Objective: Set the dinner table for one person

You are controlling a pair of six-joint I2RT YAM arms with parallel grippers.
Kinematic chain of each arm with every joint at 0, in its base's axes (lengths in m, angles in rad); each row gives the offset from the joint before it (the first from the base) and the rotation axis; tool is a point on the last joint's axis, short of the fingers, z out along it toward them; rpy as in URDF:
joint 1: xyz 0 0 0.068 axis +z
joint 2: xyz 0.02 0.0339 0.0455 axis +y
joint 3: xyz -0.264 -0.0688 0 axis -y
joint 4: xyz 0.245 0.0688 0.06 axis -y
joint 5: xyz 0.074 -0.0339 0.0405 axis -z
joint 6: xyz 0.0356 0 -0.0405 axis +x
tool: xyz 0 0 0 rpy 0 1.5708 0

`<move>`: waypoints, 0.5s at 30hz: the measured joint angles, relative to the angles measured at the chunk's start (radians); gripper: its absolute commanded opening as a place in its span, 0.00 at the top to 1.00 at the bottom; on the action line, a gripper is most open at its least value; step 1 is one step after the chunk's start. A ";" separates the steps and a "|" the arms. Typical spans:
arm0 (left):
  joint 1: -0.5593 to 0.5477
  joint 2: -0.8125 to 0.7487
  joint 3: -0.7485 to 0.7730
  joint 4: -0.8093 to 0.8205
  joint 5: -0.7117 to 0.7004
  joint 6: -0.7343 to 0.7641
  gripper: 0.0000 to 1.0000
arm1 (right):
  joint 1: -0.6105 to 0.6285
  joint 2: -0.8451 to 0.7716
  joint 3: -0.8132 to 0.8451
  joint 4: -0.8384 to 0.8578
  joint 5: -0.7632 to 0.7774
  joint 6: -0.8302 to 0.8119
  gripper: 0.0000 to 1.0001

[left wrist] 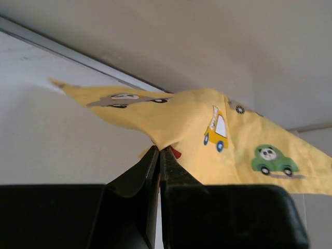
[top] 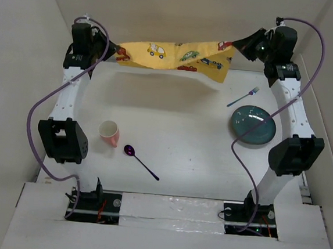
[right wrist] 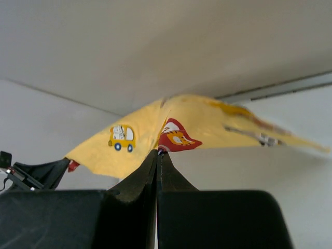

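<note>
A yellow placemat (top: pixel 175 56) printed with small cars hangs stretched above the far part of the white dinner table (top: pixel 178 125). My left gripper (top: pixel 113 49) is shut on its left corner, and my right gripper (top: pixel 238 46) is shut on its right corner. In the left wrist view the closed jaws (left wrist: pixel 159 150) pinch the yellow cloth (left wrist: pixel 207 135). The right wrist view has the cloth (right wrist: pixel 155 129) pinched at the jaw tips (right wrist: pixel 157 153). On the table lie a teal plate (top: pixel 253 124), a blue fork (top: pixel 243 97), a pink cup (top: pixel 109 133) standing upright and a purple spoon (top: pixel 140 160).
White walls close in the table at the back and both sides. Purple cables loop off both arms over the left and right table edges. The arm bases stand at the near edge.
</note>
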 measured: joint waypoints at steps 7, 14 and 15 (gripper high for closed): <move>0.034 -0.194 -0.597 0.141 0.099 -0.002 1.00 | 0.015 -0.235 -0.631 0.121 -0.034 -0.026 1.00; 0.044 -0.065 -0.753 0.107 0.109 0.066 1.00 | 0.021 -0.203 -0.897 0.077 -0.027 -0.043 1.00; 0.044 -0.051 -0.758 0.103 0.106 0.077 1.00 | 0.021 -0.201 -0.907 0.072 -0.023 -0.045 1.00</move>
